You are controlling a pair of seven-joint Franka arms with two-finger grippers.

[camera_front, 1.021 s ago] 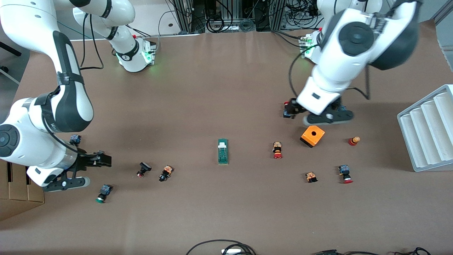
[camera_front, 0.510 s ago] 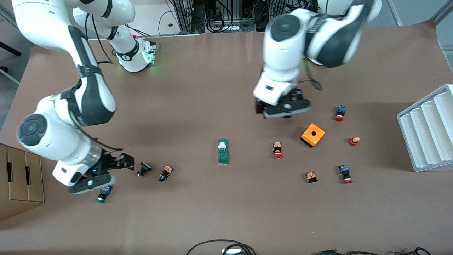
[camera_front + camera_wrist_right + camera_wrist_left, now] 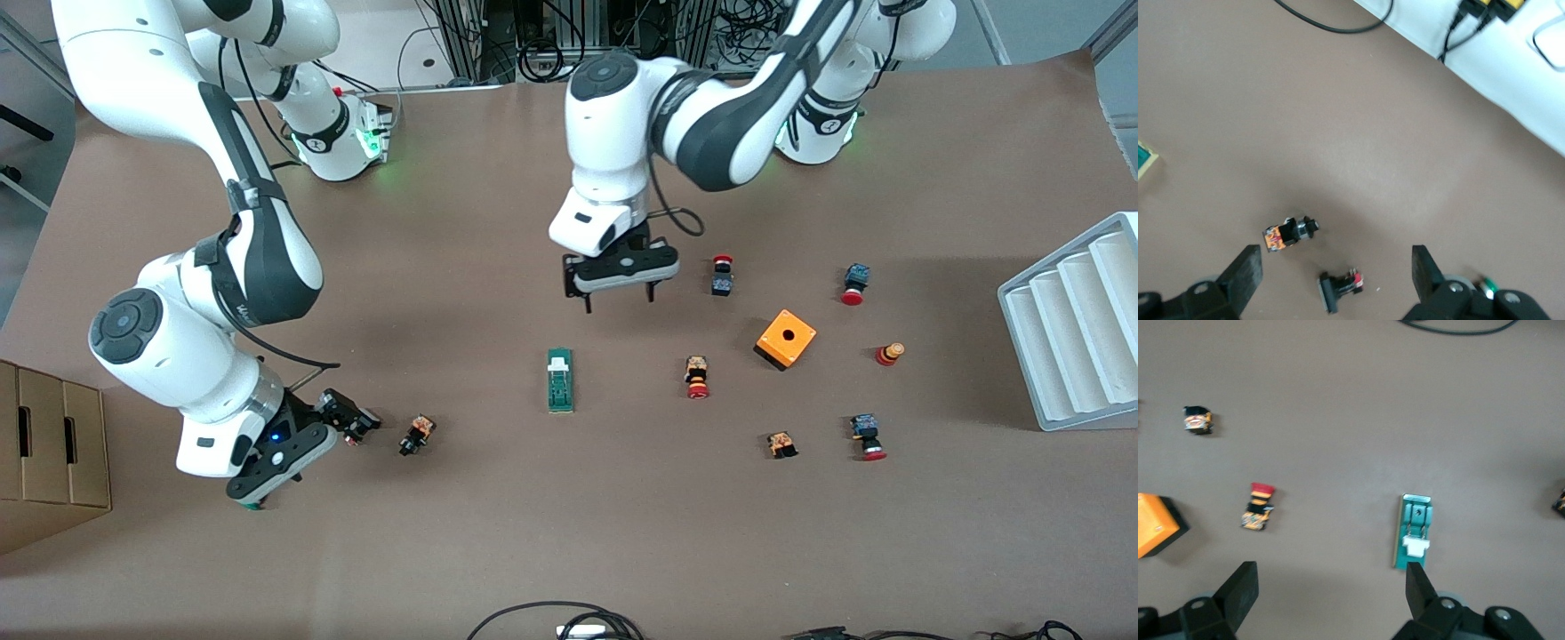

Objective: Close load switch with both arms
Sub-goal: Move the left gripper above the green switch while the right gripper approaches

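The load switch (image 3: 560, 380) lies flat near the middle of the table (image 3: 498, 533), its white piece toward the robots' edge, and nothing touches it. Our left gripper (image 3: 620, 300) hangs over bare table between the switch and the robots' edge, jaws spread wide and empty; in the left wrist view the switch (image 3: 1413, 531) sits just off one fingertip rather than between the pair. Our right gripper (image 3: 293, 462) is high toward the right arm's end of the table, well apart from the switch, jaws wide with a black push button (image 3: 1338, 289) on the table between its fingers, not gripped. We judge this to be the approach, with nothing closed yet. To do it well, we should centre the left gripper over the switch's long axis before lowering, bring the right gripper across clear of the small orange-and-black button (image 3: 416, 435), and steady the green body with one while the other presses the white piece.
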